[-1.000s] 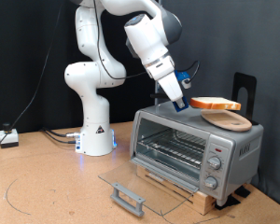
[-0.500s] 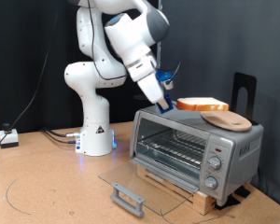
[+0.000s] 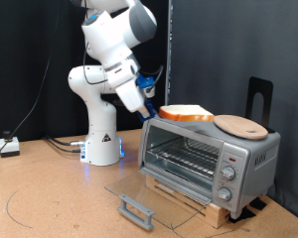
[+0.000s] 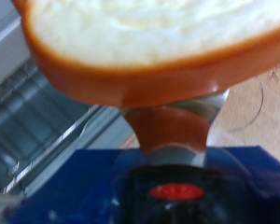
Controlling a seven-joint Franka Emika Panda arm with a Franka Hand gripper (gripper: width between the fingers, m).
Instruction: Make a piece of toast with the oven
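Arm [image 3: 101,59] is reared up over the wooden counter [image 3: 50,193], elbow high, wrist angled down toward the oven [image 3: 207,159], which sits at the exterior view's right on a low wooden base. Oven door [image 3: 154,194] is dropped fully flat, handle [image 3: 135,211] pointing at the exterior view's bottom, wire rack [image 3: 184,157] visible and bare inside. Round wooden plate [image 3: 240,126] rests on the oven roof, nothing on it. The piece of toast [image 3: 186,115] is off the plate, held about level in the air over the roof's edge nearest the arm, clear of the plate and above the door opening. Step in hand looks like carrying the slice from the roof round to the rack. To do it well, I'd say: keep the slice flat, get it fully clear of the roof edge before dropping, come in low and straight over the open door, mind the door frame top, and don't release until the slice is well onto the rack wires. Tool [image 4: 168,140]: fingers about half open on the handle of a spatula under the toast, so most of the slice cantilevers out. Wrist view shows the spatula's metal blade running under the orange rim; support looks thin, could pivot.
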